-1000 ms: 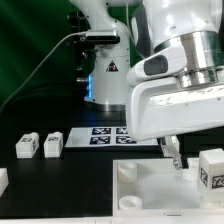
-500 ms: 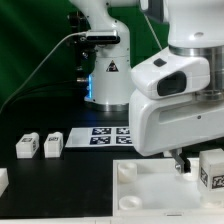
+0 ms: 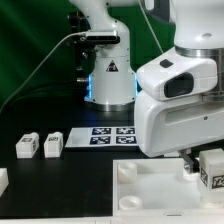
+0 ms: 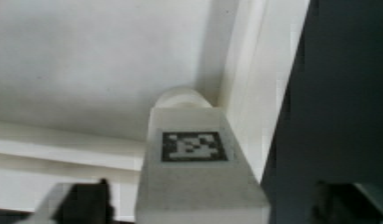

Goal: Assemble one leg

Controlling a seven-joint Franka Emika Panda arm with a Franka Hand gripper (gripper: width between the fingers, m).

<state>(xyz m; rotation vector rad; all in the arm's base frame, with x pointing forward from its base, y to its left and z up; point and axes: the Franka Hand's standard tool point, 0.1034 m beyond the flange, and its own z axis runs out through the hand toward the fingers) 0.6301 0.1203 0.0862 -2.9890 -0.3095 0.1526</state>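
Near the exterior view's right edge, wide jaws straddle one leg (image 4: 191,148), gaps both sides; two more legs (image 3: 27,146) (image 3: 52,144) sit left.

Your dark pincer (image 3: 191,166) hangs at four o'clock, just beside a small white stubby tagged plastic leg (image 3: 212,168), near the large white square tray-like piece (image 3: 150,195). At nine o'clock a second leg (image 3: 27,146) and third leg (image 3: 53,143) stand side by side on the black worktop (image 3: 80,175); the flat white marker board (image 3: 112,134) lies centre.
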